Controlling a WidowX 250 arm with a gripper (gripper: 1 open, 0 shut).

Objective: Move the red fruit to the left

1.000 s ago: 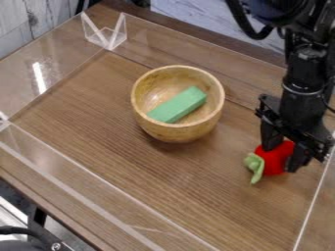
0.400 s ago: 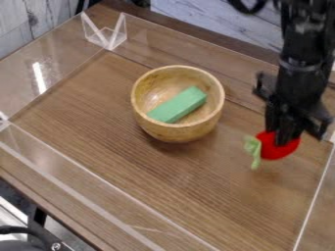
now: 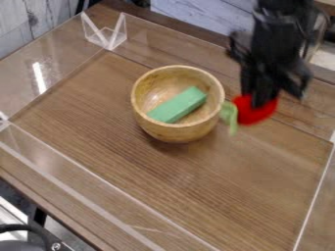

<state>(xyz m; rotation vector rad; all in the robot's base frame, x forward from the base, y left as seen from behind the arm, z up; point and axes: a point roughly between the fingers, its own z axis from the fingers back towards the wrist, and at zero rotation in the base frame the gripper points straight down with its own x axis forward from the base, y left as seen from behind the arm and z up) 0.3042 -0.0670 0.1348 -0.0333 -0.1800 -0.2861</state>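
My pincer point(image 3: 261, 100) points straight down, closed tight on the red fruit point(image 3: 257, 109), which hangs at its tips above the wooden bench point(image 3: 157, 186). The fruit's green leaves stick out lower left, so its long axis runs sideways, toward the wooden bowl point(image 3: 177, 103) holding a green block point(image 3: 175, 105).

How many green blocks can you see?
1. The green block lies inside the wooden bowl in the middle of the table. Nothing suggests another, though one could hide behind the gripper.
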